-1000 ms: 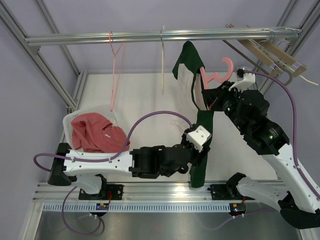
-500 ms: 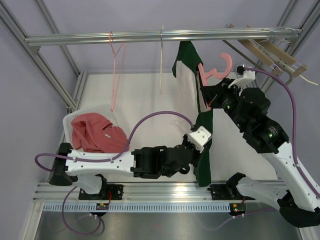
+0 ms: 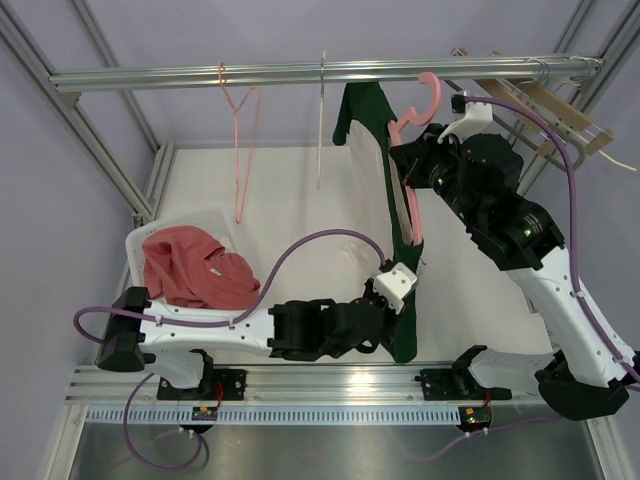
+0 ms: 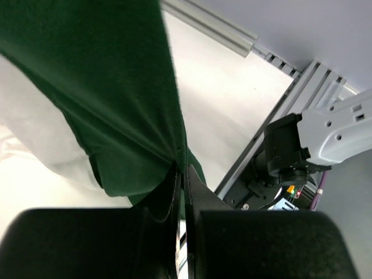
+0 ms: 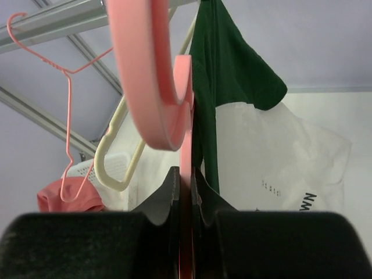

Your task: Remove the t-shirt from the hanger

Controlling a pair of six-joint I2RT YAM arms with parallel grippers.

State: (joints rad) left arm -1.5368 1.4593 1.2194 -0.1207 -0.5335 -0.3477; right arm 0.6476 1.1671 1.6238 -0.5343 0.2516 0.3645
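While on hanger (image 5: 148, 87) — t-shirt (image 4: 116, 75) (green)

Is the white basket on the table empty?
No, a red garment lies crumpled inside the basket in the top view.

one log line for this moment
left gripper: shut on green t-shirt lower edge | right gripper: shut on pink hanger | t-shirt: not yet off hanger
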